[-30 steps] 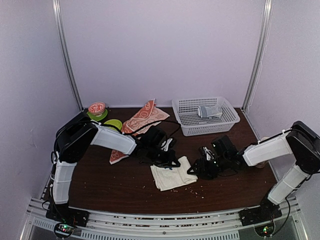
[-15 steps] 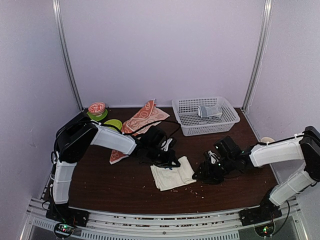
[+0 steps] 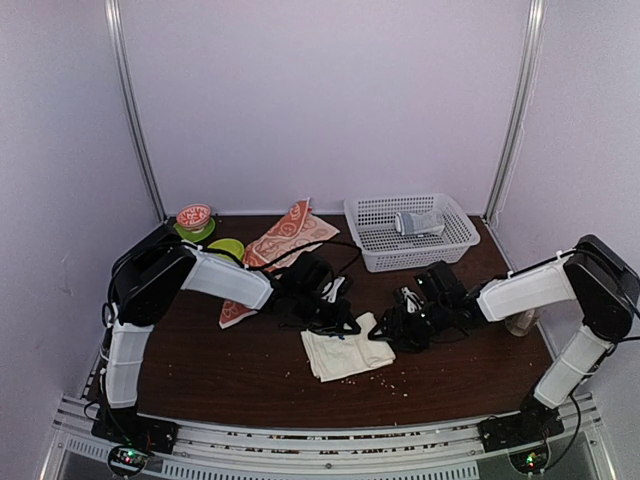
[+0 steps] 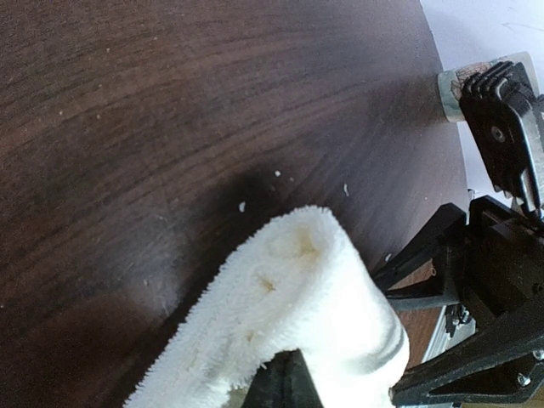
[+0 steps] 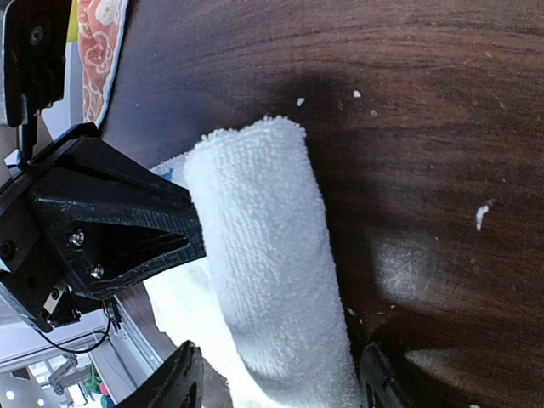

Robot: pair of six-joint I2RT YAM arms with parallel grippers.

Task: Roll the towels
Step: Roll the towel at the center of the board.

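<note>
The cream-white towel (image 3: 345,352) lies on the dark table, its right edge folded into a thick roll (image 5: 263,255). My left gripper (image 3: 338,322) is shut on the towel's far edge, and the cloth drapes over its closed fingertips (image 4: 285,378). My right gripper (image 3: 388,332) is open at the towel's right side, with a finger on either side of the roll (image 5: 276,382) and gaps showing between them. The orange-red towel (image 3: 285,240) with white circles lies spread behind the left arm, untouched.
A white mesh basket (image 3: 452,240) at the back right holds a pale grey cloth bundle (image 3: 420,222). Green bowls (image 3: 195,224) stand at the back left. A small cup (image 3: 522,322) stands by the right arm. Crumbs dot the table.
My right gripper has moved left to the cream towel's rolled edge and its jaws have widened. The left gripper has stayed put, still holding the towel.
</note>
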